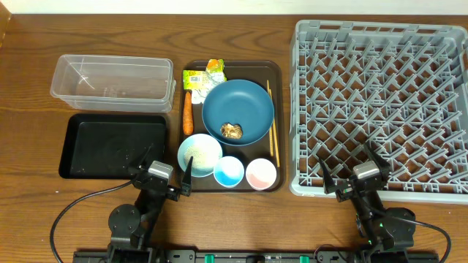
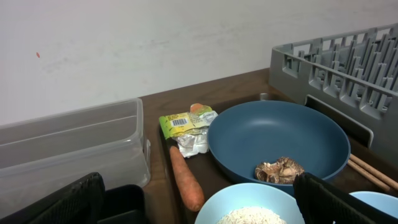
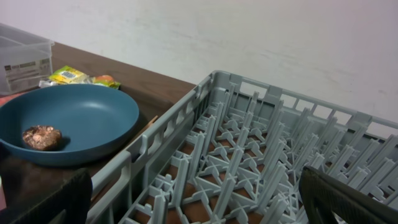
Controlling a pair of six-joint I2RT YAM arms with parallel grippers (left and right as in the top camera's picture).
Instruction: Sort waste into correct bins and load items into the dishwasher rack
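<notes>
On a brown serving tray lie a carrot, a yellow-green wrapper, a dark blue bowl holding a brown lump, chopsticks, a pale blue bowl of rice, a light blue cup and a pink cup. The clear tub and black tray sit to the left, and the grey rack to the right. My left gripper is open and empty near the pale blue bowl. My right gripper is open and empty over the rack's front edge.
The left wrist view shows the carrot, the wrapper and the blue bowl ahead. The right wrist view looks across the rack's pegs. A white wall stands behind the table.
</notes>
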